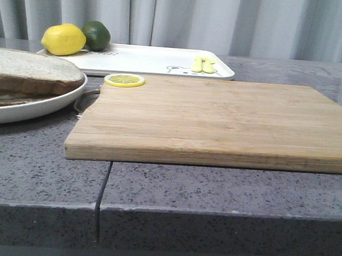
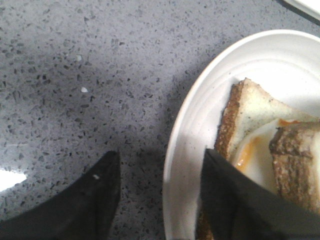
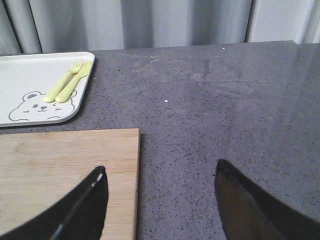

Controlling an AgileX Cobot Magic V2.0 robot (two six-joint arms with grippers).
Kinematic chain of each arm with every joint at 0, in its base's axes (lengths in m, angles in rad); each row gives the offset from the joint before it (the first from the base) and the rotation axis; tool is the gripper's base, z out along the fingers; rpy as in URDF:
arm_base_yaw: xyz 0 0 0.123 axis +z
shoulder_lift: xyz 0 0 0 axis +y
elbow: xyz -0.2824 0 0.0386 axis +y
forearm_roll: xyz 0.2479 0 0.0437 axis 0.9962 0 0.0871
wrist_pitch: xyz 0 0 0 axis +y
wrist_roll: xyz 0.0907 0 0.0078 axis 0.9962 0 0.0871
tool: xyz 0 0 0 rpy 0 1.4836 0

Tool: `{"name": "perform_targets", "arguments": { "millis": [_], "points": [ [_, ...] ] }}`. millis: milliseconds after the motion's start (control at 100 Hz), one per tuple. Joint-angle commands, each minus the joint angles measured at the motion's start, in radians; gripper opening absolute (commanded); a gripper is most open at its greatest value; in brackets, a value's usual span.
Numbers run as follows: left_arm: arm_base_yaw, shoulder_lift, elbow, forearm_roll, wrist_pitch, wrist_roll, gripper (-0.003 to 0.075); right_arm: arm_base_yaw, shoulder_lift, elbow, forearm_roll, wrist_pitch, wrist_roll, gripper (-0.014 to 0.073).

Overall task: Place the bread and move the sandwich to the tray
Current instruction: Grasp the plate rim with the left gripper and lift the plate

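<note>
1. The sandwich [image 2: 260, 145] lies on its round white plate at the left of the worktop [image 1: 213, 190], directly under the left gripper [image 2: 159, 200], so the left arm is the nearer.
2. That gripper is half open and holds nothing: one finger hangs over the plate rim, the other over bare worktop.
3. The tray [image 1: 158, 62] sits behind the cutting board [image 1: 219, 120], beyond the plate.
4. The right gripper [image 3: 160, 200] is open too, empty, over the board's edge.

Grey speckled countertop [image 1: 213, 190] under cutting board [image 1: 219, 120], tray [image 1: 152, 60], plate [image 1: 36, 107]
</note>
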Motion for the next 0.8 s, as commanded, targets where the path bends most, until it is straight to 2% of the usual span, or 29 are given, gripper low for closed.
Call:
{"name": "perform_targets", "arguments": {
  "millis": [0,410,510,620,790],
  "points": [
    [-0.008,-0.012,-0.03,-0.028,-0.034,-0.001,0.0262,-0.008,-0.006,-0.027,-0.005,-0.072,-0.001,0.0472],
    [-0.015,0.058,-0.028,-0.028,-0.028,0.002,0.0231,-0.008,-0.006,-0.027,-0.005,-0.068,-0.001,0.0472],
    [-0.015,0.058,-0.028,-0.028,-0.026,0.013,0.015,-0.008,-0.006,-0.027,-0.005,-0.068,-0.001,0.0472],
    [-0.015,0.058,-0.028,-0.028,-0.017,0.026,-0.0013,-0.008,-0.006,-0.027,-0.005,-0.068,-0.001,0.0472],
    [-0.015,0.058,-0.028,-0.066,-0.011,0.028,-0.0019,-0.008,-0.006,-0.027,-0.005,-0.067,-0.001,0.0472]
  ]
}}
